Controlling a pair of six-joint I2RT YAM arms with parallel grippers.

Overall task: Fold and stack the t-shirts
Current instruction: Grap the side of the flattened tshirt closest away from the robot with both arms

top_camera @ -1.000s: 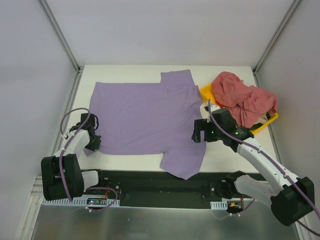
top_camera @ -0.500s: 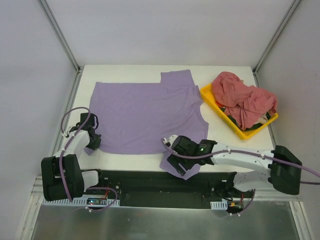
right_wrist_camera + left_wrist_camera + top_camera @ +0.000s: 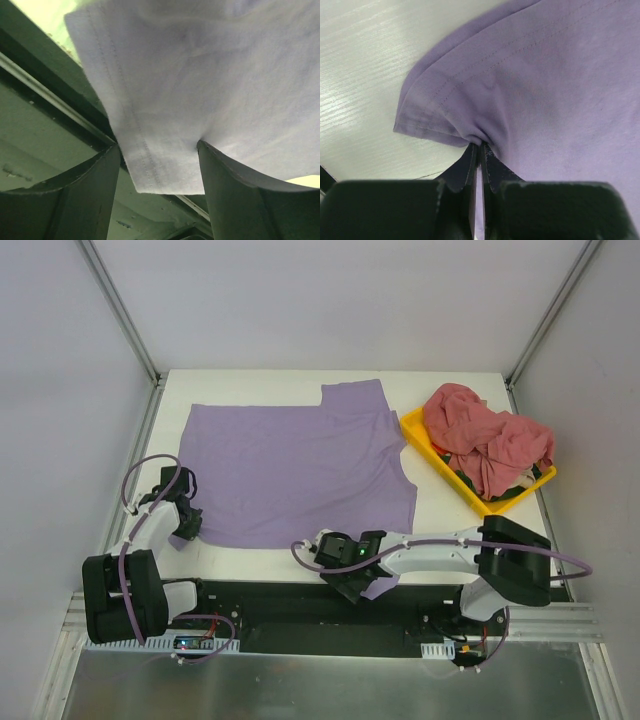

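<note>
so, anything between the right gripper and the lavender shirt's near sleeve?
Nothing visible. The right gripper is at the near edge of the table, and the sleeve hem of the lavender t-shirt lies between its open fingers.

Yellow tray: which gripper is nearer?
Right. The right gripper is at the lavender shirt's near sleeve, below-left of the tray; the left gripper pinches the shirt's left corner, farther away.

1 lavender t-shirt [image 3: 290, 465], 1 pink-red heap [image 3: 480, 435], 1 tray [image 3: 416, 427], 2 arms [image 3: 150, 525] [image 3: 440, 550].
</note>
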